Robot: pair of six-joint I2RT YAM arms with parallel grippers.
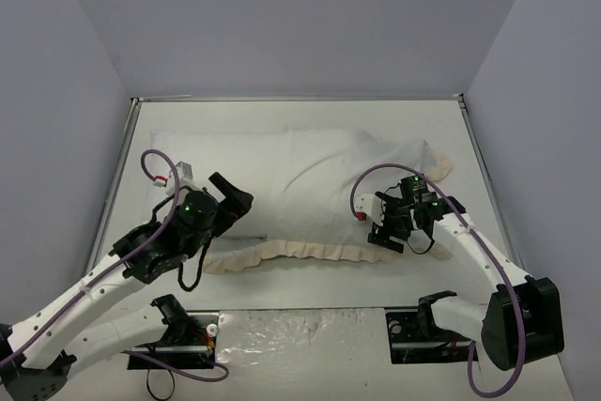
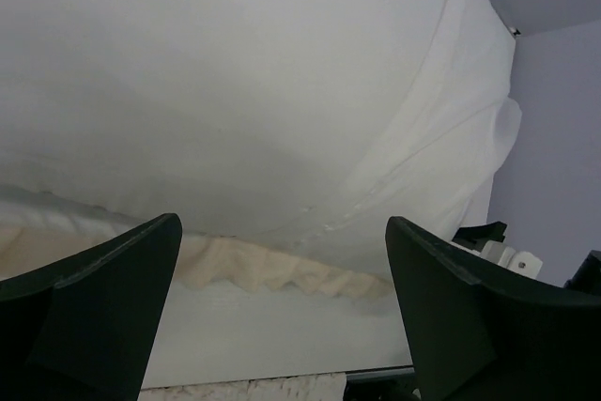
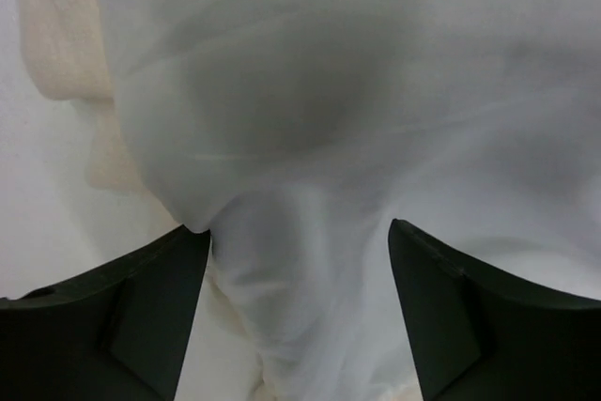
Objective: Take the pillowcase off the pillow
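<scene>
Spotter: Claws first, how do they stand?

Operator: My left gripper (image 1: 233, 196) hangs with its fingers spread wide and nothing between them, over the near left part of the soft, white-faced fabric pillowcase (image 1: 357, 176). My right gripper (image 1: 395, 236) is spread too. A raised fold of that white cloth sits between its fingers but isn't pinched (going by its wrist view, as far as I can tell).

Spotter: And the cushion?

Operator: The plump, plain white rectangular pillow (image 1: 202, 152) lies across the pale table (image 1: 474, 166), mostly inside the cover. Its left end seems to poke out, and the cream ruffled frill (image 1: 310, 251) runs along the near edge.

Spotter: Risks?

Operator: If I close the right fingers too deep, I'd likely pinch cushion along with cover, and the whole bundle would drag instead of sliding apart. Too shallow a bite could let the thin cloth slip out. With the left claw holding nothing, the pillow has no anchor.
</scene>
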